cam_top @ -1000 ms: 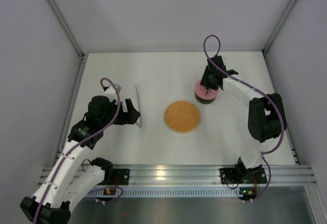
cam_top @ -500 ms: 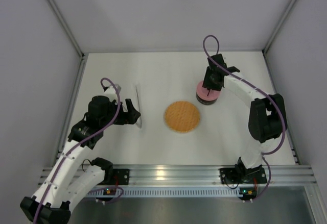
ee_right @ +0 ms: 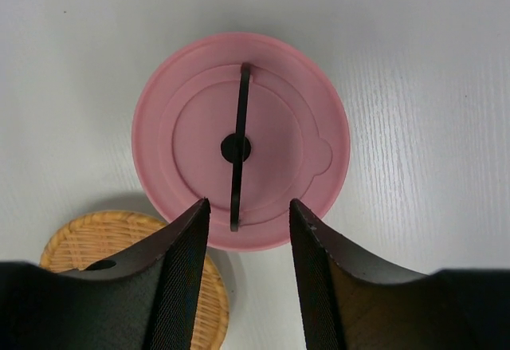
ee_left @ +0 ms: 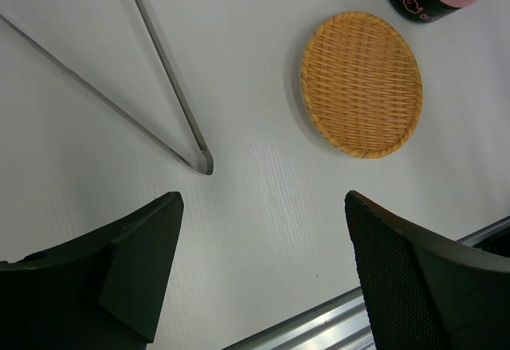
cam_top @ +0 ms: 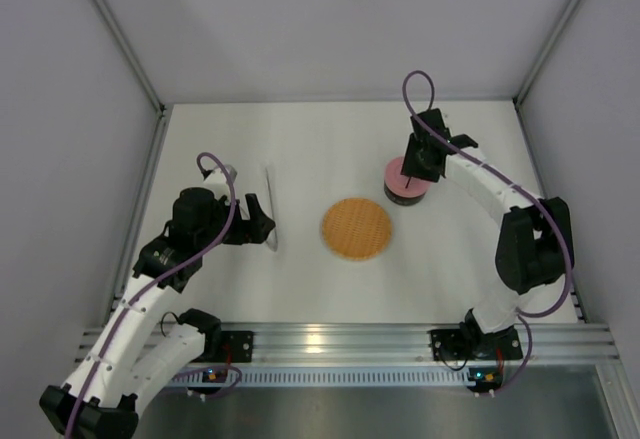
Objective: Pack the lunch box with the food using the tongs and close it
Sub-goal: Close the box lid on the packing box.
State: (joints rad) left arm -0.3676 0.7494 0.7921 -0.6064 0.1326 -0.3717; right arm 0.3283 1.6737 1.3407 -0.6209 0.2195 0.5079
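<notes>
The lunch box (cam_top: 399, 185) stands right of centre, a dark round container shut under a pink lid (ee_right: 279, 95) with a thin black upright handle (ee_right: 241, 103). My right gripper (cam_top: 413, 167) hovers just over it. In the right wrist view the right gripper (ee_right: 248, 204) is open, and the handle's near end lies between the fingertips without touching them. The tongs (cam_top: 270, 205) lie flat on the table at the left, a silver V (ee_left: 163, 71). My left gripper (cam_top: 262, 225) stands wide open and empty (ee_left: 263, 198) just short of their joined end. No food is in view.
A round woven orange mat (cam_top: 357, 229) lies bare at the centre, also seen in both wrist views (ee_left: 360, 83) (ee_right: 80, 242). White walls close in the table on three sides. The aluminium rail (cam_top: 330, 341) runs along the near edge.
The right arm's elbow has swung to the right, and its gripper has shifted slightly right while staying over the pink lid. The left arm and the tongs have not moved.
</notes>
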